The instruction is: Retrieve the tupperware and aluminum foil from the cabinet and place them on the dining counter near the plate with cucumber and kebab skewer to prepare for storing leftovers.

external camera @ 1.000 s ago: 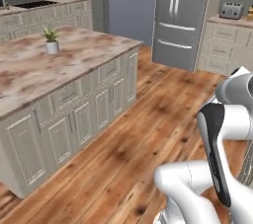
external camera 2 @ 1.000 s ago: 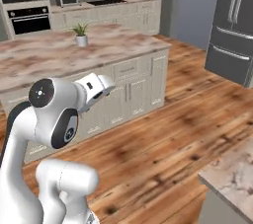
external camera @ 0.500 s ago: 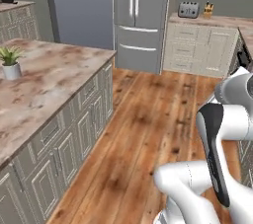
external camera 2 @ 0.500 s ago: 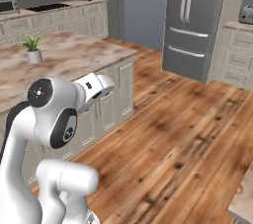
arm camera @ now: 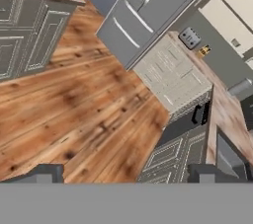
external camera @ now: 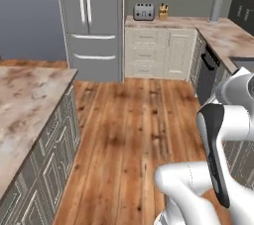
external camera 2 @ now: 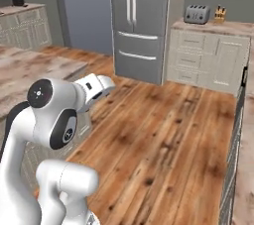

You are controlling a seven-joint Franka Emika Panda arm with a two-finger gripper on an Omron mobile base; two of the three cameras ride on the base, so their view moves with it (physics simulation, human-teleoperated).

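The tool (arm camera: 123, 173) stands wide, its 2 dark fingertips (arm camera: 43, 172) apart with nothing between them, above the wood floor (external camera: 134, 120) in front of the steel fridge (external camera: 92, 21). Right of the fridge runs a pink-brown marbled bench (external camera: 218, 35) carrying a toaster (external camera: 144, 11). The foil, tupperware and plate cannot be made out.
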